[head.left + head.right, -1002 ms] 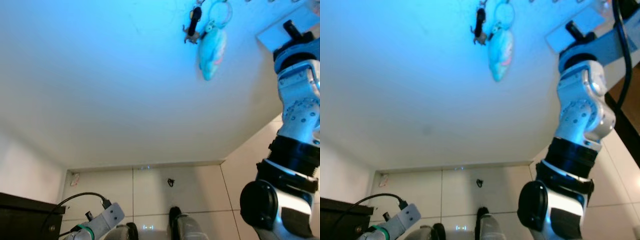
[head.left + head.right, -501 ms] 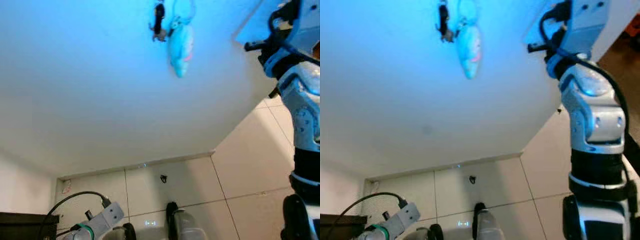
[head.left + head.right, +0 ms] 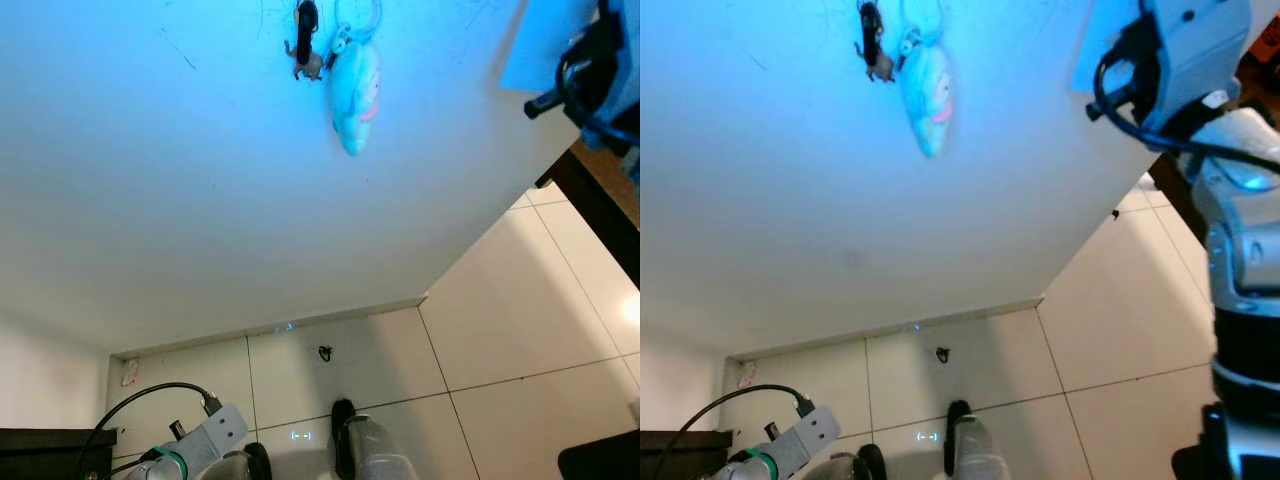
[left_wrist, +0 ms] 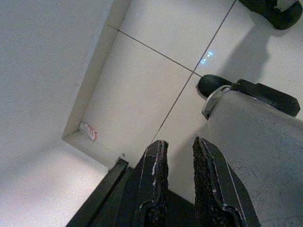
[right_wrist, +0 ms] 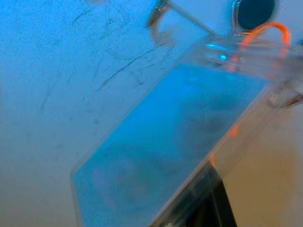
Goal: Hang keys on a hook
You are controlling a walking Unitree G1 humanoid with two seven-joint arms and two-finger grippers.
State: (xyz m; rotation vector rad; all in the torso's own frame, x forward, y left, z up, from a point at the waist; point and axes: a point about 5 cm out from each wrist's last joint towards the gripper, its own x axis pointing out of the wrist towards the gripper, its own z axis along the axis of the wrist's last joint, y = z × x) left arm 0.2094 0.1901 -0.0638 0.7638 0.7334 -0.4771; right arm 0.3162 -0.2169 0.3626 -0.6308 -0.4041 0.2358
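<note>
A bunch of keys hangs against the pale blue-lit wall at the top of the eye views: a black fob [image 3: 306,18], a small grey animal figure and a light blue plush charm [image 3: 353,90]. What it hangs from lies above the picture's edge. My right arm [image 3: 1185,60] is raised at the wall, to the right of the keys and apart from them. Its wrist view is blurred and shows a clear plastic plate [image 5: 170,137], an orange loop [image 5: 265,30] and a metal hook [image 5: 158,12] close against the wall. My left gripper [image 4: 176,161] hangs low, slightly open, holding nothing.
Pale floor tiles meet a baseboard [image 3: 270,330] below the wall. A small dark thing [image 3: 324,353] lies on the floor. Black furniture [image 3: 50,455] stands at lower left, dark wooden furniture [image 3: 600,200] at right. A paper scrap [image 4: 89,131] lies in the corner.
My right arm has risen and swung right, so its elbow has left the left eye view. The camera has shifted. The keys still hang in the same place on the wall.
</note>
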